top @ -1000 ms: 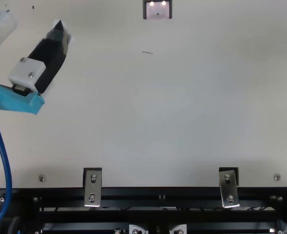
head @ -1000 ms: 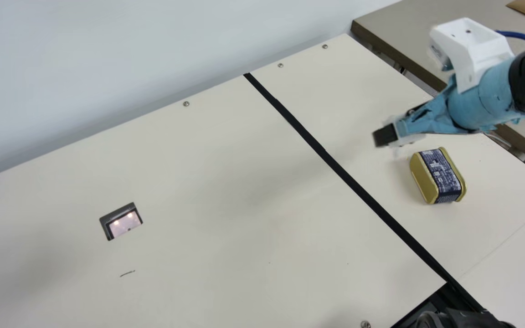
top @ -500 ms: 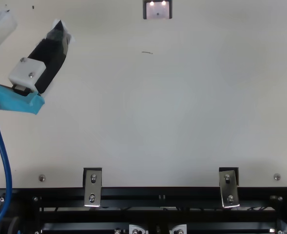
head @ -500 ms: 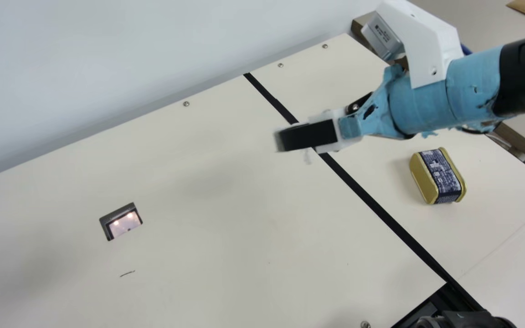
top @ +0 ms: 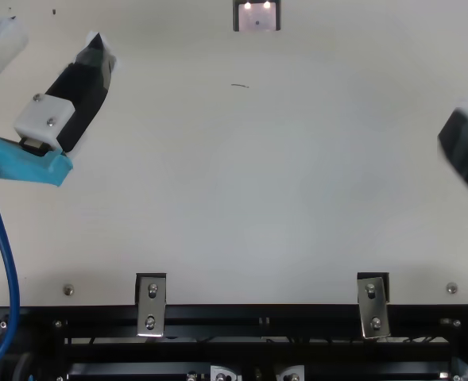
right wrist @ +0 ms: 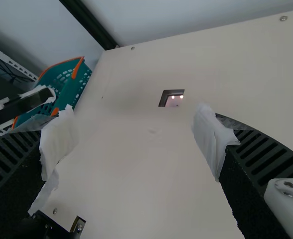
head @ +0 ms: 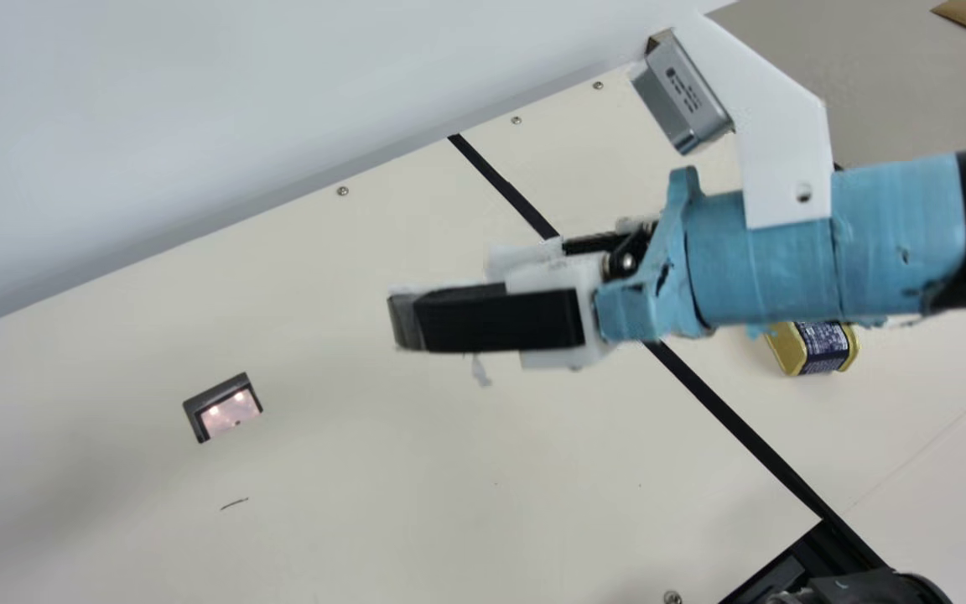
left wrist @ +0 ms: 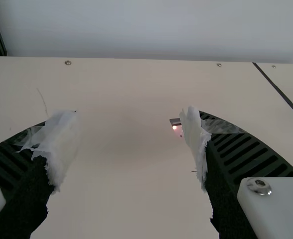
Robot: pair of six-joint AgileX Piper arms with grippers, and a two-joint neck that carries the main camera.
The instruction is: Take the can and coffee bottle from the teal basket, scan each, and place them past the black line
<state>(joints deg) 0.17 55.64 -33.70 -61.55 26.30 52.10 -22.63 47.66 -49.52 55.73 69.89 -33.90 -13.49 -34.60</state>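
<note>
Can [head: 823,346] lies right of the black line [head: 734,421], on the table, partly behind the right arm. Right gripper [right wrist: 134,134] is released, fingers spread, nothing between them; in the main view it hangs above the table, left of the line. Left gripper [left wrist: 131,132] is likewise open and ungripping, over the left part of the table. Scanner window [head: 230,411] is lit and set in the table, left of the line. Teal basket [right wrist: 70,92] stands by the table's left edge. Its inside is poorly seen; the coffee bottle is presumably in there, though I cannot confirm it.

Judgement: the can's share looks finished, with the bottle's still to do. Step in hand is probably fetching the bottle. For a good pick, the left arm should straddle the bottle's body, close evenly, then lift straight until it clears the basket rim. Hold it so the code can face the window, turning slowly if the first read fails. If the right arm is to take it across, grip firmly before the left lets go. Risks: a smooth bottle slipping on the taped fingertips, or a knock against the can when setting down.
</note>
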